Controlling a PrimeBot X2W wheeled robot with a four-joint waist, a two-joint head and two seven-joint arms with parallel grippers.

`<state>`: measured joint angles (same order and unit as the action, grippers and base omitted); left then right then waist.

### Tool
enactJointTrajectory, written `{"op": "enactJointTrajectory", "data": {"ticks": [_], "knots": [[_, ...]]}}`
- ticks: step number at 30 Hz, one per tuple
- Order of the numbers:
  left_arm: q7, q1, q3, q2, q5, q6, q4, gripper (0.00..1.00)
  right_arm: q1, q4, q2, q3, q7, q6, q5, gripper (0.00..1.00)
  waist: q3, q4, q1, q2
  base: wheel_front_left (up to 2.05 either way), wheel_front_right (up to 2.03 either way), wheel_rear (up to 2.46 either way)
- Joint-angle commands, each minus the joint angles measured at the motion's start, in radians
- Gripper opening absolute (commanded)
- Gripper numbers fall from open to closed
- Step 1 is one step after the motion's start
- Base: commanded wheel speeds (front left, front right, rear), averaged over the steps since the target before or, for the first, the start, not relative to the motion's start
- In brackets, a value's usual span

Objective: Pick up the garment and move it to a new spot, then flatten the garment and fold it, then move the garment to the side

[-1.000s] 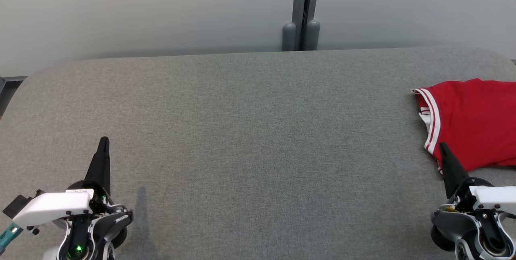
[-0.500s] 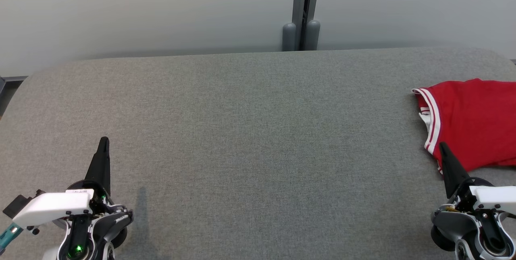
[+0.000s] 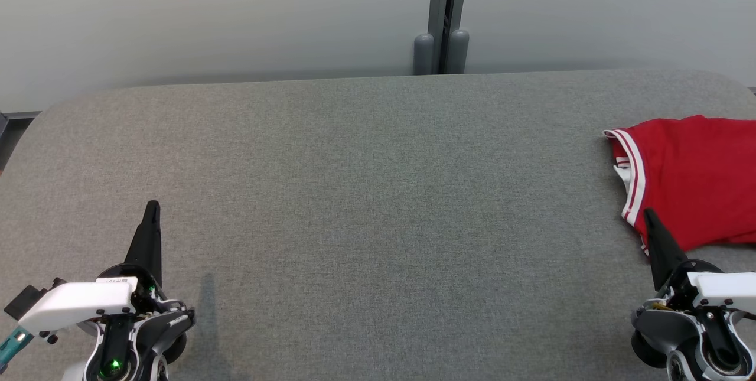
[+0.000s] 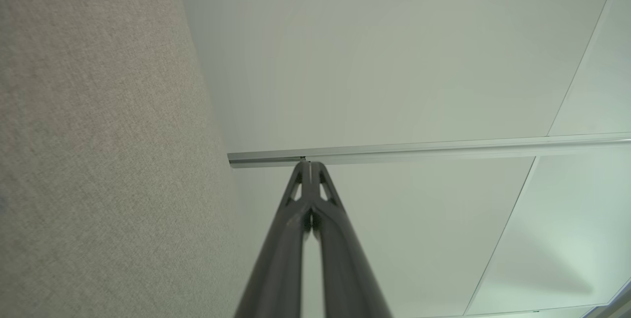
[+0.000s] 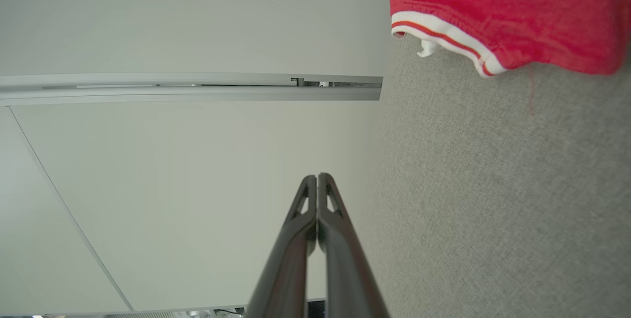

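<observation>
The red garment [image 3: 697, 180] lies on the grey bench [image 3: 378, 192]; the left tool [image 3: 152, 207] and right tool [image 3: 648, 214] are pinched together.

Red garment [image 3: 697, 180] cut off by right edge; fold state unclear.

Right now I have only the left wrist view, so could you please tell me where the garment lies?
Observer: The red garment lies at the far right of the grey cushioned surface, running off the head view's right edge.
Operator: Thank you. Is the right gripper holding it?
Observer: No. The right gripper is shut on nothing, and its wrist view shows bare surface between its tips and the cloth.
Operator: Which edge faces the middle?
Observer: The edge with the white, red-striped trim does.
</observation>
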<state>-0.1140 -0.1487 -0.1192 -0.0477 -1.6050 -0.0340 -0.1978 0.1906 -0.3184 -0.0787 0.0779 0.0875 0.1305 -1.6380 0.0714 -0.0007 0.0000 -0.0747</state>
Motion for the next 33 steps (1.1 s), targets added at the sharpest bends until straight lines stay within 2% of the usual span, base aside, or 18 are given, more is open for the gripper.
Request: {"op": "enactJointTrajectory", "data": {"ticks": [1,33], "knots": [[-0.003,-0.011,-0.005,-0.005,-0.003,-0.006,0.003,0.0,-0.003,0.0,-0.01,-0.001,-0.003,0.0,-0.013,0.0,0.0,0.0,0.0,-0.0001,0.0,0.0,0.0],[-0.003,-0.011,-0.005,-0.005,-0.003,-0.006,0.003,0.0,-0.006,0.003,-0.027,-0.026,-0.022,0.0,-0.031,0.0,0.0,0.0,0.0,-0.0001,0.0,0.0,0.0]]}}
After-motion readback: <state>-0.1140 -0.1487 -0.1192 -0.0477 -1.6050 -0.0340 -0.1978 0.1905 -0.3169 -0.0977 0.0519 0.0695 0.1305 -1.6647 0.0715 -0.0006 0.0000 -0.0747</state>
